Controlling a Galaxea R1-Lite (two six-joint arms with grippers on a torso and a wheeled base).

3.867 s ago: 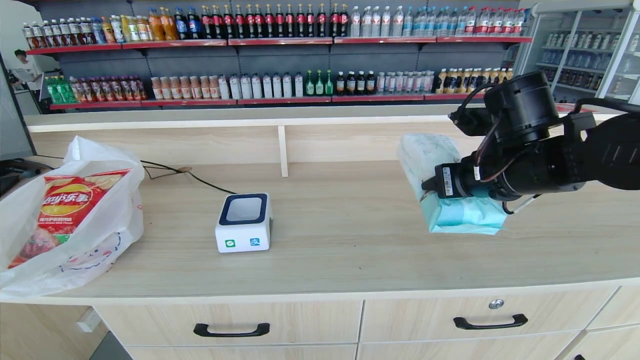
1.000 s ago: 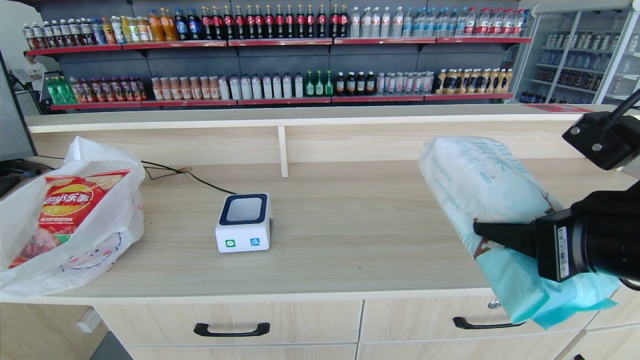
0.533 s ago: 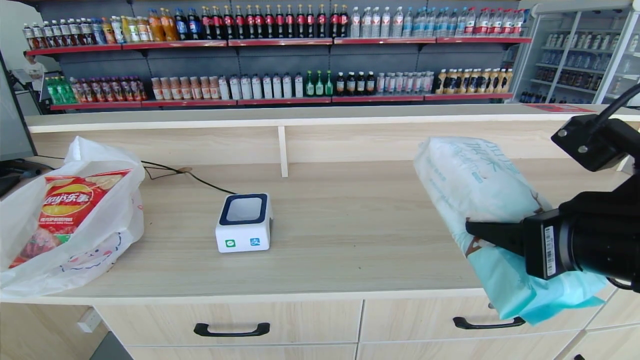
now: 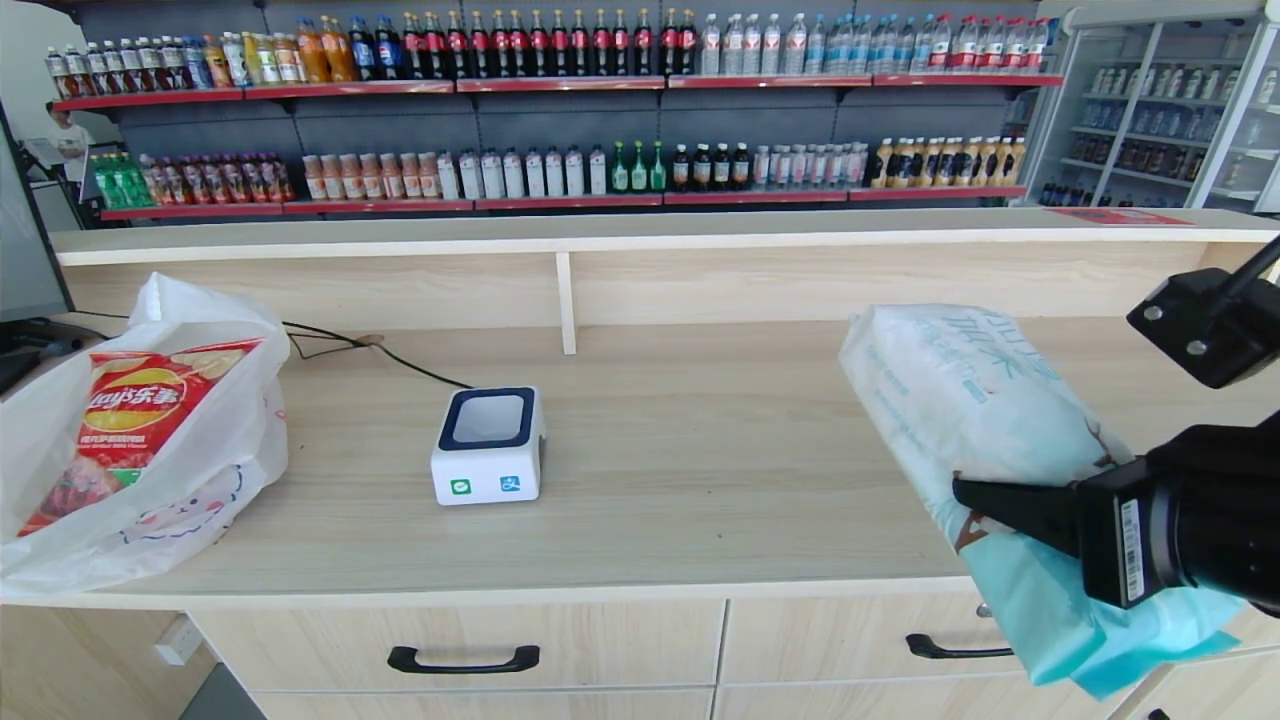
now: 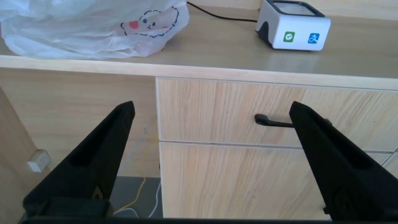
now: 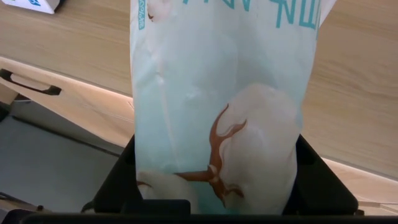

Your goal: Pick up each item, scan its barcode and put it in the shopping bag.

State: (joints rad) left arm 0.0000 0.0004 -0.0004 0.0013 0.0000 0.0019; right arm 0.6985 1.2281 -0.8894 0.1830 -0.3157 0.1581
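1. Wooden surface (image 4: pixel 700 480) spans the frame, with drink shelves behind it.
2. Your shopping bag (image 4: pixel 230 470), at the frame's left, already holds a chip bag (image 4: pixel 130 410): one item looks done.
3. The pale-blue soft pack (image 4: pixel 960 400) hangs at lower right, pinched by the right end effector (image 4: pixel 985 500).
4. The scanner (image 4: pixel 488 445) sits at centre, well apart from the pack, so you likely have scanning and bagging left.
5. Your left end effector (image 5: pixel 211 109) is spread and empty.

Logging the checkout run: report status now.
Right gripper shut on tissue pack, held above counter's right edge. Left gripper open, low by drawers. Bare counter between pack and scanner.
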